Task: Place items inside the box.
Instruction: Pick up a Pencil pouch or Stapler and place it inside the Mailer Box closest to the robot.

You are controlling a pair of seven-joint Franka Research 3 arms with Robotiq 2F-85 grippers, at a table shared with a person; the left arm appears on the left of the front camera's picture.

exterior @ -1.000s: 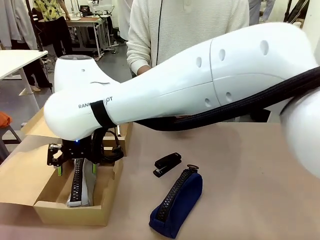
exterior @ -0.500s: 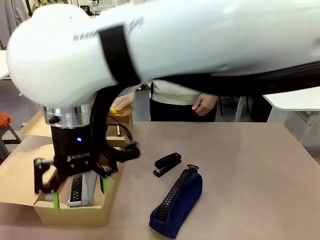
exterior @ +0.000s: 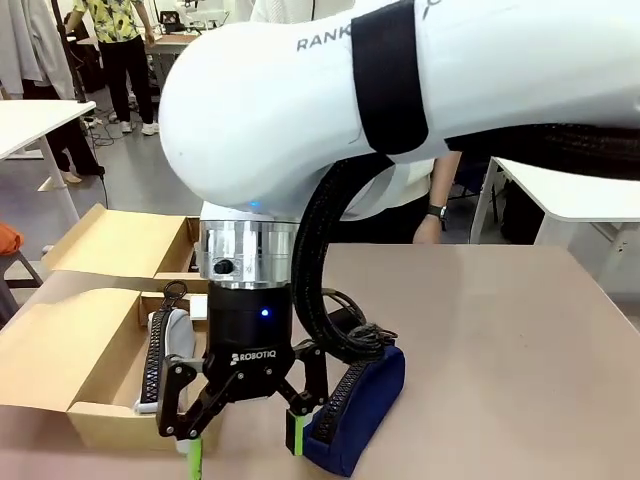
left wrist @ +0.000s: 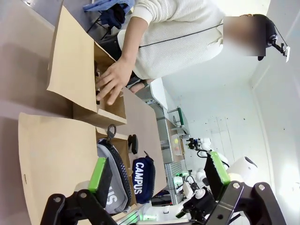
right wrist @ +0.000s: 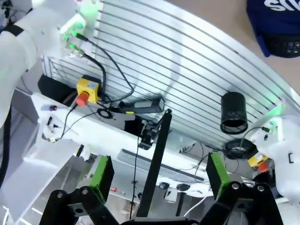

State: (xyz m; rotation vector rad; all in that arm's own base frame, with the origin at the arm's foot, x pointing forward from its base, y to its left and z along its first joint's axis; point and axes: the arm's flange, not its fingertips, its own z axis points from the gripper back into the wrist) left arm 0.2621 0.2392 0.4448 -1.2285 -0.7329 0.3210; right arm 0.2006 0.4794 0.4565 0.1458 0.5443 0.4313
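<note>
A light grey zippered pencil case (exterior: 166, 342) lies inside the cardboard box (exterior: 112, 426) at the left. My right gripper (exterior: 245, 447) hangs open well above the table's near edge, just right of the box, with nothing between its green pads. Behind it, partly hidden, lies the navy pencil case (exterior: 372, 392); the right wrist view shows its corner (right wrist: 277, 22). In the left wrist view my left gripper (left wrist: 159, 171) is open and empty above the box flap (left wrist: 56, 154). Beyond it lie the grey case (left wrist: 115, 179), the navy case (left wrist: 140, 174) and a black stapler (left wrist: 133, 143).
A person in a white sweater stands at the far side; one hand (left wrist: 111, 80) reaches into a second box behind the first. The right arm's thick white link (exterior: 330, 100) and black cable (exterior: 325, 270) span the middle. Bare table (exterior: 500, 340) lies to the right.
My right gripper rose out of the box and swung right and toward the near edge, now covering the stapler. The grey case stays in the box.
</note>
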